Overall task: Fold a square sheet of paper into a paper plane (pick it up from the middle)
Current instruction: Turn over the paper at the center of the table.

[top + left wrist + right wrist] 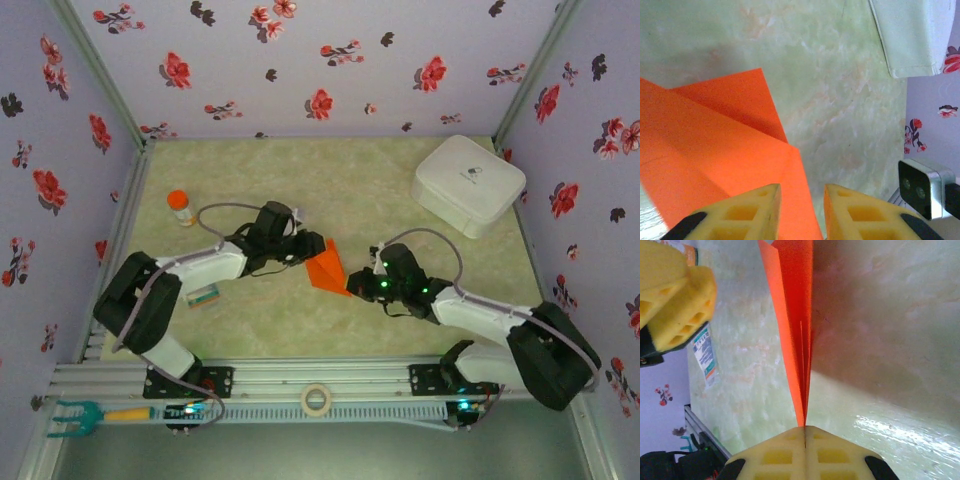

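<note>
- From the camera overhead, a pale green marbled table point(330, 330) sits inside walls papered with red and dark flowers.
- Near the middle of the table, the orange paper point(326, 268) is a folded, pointed shape held up between the two arms.
- The left gripper point(305, 250) is at the paper's upper left edge. The right gripper point(356, 285) is at its lower right tip.
- A white case point(468, 185) lies at the far right, well apart from the paper. A small orange-capped bottle point(180, 208) stands at the far left, and a small printed packet point(203, 295) lies beside the left arm.
- A roll of tape point(317, 400) rests on the metal rail at the near edge.
- From the left wrist camera, the left gripper point(801, 195) has its yellow jaws a narrow gap apart. The orange paper point(715, 145) spreads across the left of the view in overlapping folded layers, and its edge runs into that gap. I cannot tell whether either finger touches it.
- A corner of the white case point(905, 35) shows at the top right.
- From the right wrist camera, the right gripper point(805, 432) has its yellow jaws pressed together on the narrow tip of the orange paper point(792, 315), which rises from them as a slim creased wedge.
- The left gripper point(677, 302) shows at the top left, with the printed packet point(705, 357) flat on the table below it.
</note>
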You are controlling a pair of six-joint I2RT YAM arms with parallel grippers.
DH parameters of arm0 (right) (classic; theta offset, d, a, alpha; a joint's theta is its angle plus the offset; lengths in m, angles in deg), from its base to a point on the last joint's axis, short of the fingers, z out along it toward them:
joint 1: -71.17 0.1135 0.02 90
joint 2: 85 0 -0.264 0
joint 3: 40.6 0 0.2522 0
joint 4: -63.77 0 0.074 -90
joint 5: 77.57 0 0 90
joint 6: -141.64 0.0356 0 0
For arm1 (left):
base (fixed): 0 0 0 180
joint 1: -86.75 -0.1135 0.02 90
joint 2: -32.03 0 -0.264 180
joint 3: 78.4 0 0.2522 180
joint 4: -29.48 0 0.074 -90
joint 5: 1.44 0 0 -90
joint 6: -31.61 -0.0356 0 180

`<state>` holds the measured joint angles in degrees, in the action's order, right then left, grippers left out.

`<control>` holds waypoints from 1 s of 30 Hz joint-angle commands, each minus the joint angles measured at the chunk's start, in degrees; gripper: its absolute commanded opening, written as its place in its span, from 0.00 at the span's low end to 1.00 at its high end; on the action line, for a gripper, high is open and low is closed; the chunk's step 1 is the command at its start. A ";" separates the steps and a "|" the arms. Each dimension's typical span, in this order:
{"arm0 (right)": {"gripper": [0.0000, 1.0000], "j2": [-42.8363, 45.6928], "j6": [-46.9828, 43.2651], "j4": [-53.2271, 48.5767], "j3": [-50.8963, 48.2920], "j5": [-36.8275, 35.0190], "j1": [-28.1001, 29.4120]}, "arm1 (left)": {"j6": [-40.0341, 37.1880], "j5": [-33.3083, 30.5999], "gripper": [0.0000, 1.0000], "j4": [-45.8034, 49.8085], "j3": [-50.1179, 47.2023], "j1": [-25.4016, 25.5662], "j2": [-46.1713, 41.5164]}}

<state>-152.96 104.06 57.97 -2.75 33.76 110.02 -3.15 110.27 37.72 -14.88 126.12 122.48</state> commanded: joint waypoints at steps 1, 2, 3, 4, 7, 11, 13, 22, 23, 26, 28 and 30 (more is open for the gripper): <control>0.03 2.93 -6.32 -10.50 3.20 -5.21 -0.44 | -3.00 -4.62 0.29 4.51 -1.28 -0.35 -3.82; 0.03 3.63 -7.68 -13.44 4.34 -6.47 -0.44 | -3.03 -5.73 0.29 4.80 -1.93 -0.35 -4.97; 0.03 4.34 -9.05 -16.15 5.69 -7.65 -0.40 | -2.99 -6.91 0.30 5.05 -2.58 -0.34 -6.10; 0.03 4.92 -10.45 -18.51 6.75 -8.60 -0.36 | -3.03 -7.88 0.30 5.30 -3.04 -0.35 -7.09; 0.02 7.35 -14.45 -26.71 11.28 -14.62 0.18 | -3.34 -10.88 0.30 6.82 -4.17 -0.39 -9.92; 0.02 7.63 -20.93 -41.34 19.63 -34.23 4.77 | -3.59 -15.74 0.31 9.43 -5.56 -0.52 -13.95; 0.00 5.39 -22.19 -48.26 23.72 -47.11 8.49 | -3.35 -17.83 0.32 10.19 -6.43 -0.74 -16.00; 0.03 -14.28 -22.37 -58.22 34.14 -73.93 23.96 | -1.29 -24.93 0.37 17.02 -9.29 -3.91 -23.97; 0.03 -16.92 -23.01 -57.99 34.91 -74.30 25.41 | -0.83 -25.58 0.37 17.43 -9.92 -4.36 -24.93; 0.04 -23.62 -27.74 -55.11 36.31 -71.76 29.91 | 0.44 -26.81 0.38 18.25 -11.80 -5.89 -27.80; 0.05 -27.05 -30.76 -52.85 37.20 -67.83 32.50 | 0.93 -27.17 0.39 18.63 -13.00 -6.90 -29.64; 0.07 -29.68 -32.02 -50.99 38.39 -61.79 34.33 | 1.12 -27.32 0.40 19.17 -13.85 -7.79 -31.29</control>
<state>-180.46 76.44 5.39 33.06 -32.38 142.20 -3.21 85.55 54.38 -27.40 119.48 93.46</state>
